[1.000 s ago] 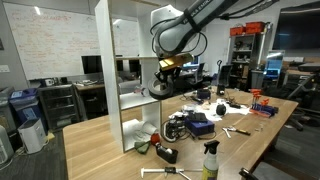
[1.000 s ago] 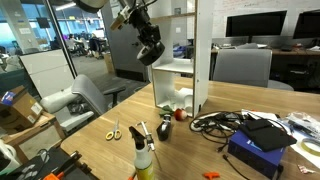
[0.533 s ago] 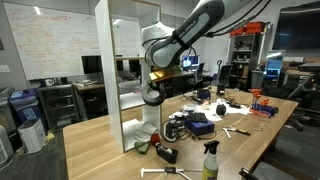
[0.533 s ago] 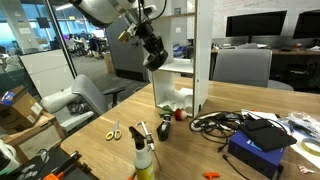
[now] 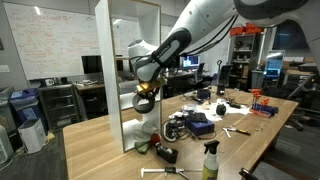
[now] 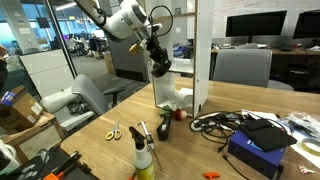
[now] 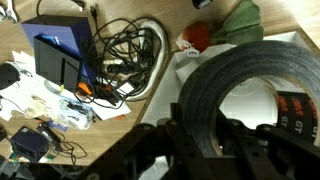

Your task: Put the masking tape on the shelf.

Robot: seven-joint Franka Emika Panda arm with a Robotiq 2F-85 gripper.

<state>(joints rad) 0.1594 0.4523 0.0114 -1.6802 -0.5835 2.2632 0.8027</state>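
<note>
The masking tape (image 7: 200,100) hangs in the air at the open front of the white shelf (image 5: 103,90), level with a middle compartment and well above the table (image 6: 100,140). Whether it has passed the front edge, I cannot tell. The step in hand looks like the placing. To do it well, carry the roll straight in, clear of the side wall and the board above. Lower it until it rests flat, and only then let go. The fingers (image 7: 145,150) are clenched close together on the roll's band, grasping the tape and touching nothing else.
</note>
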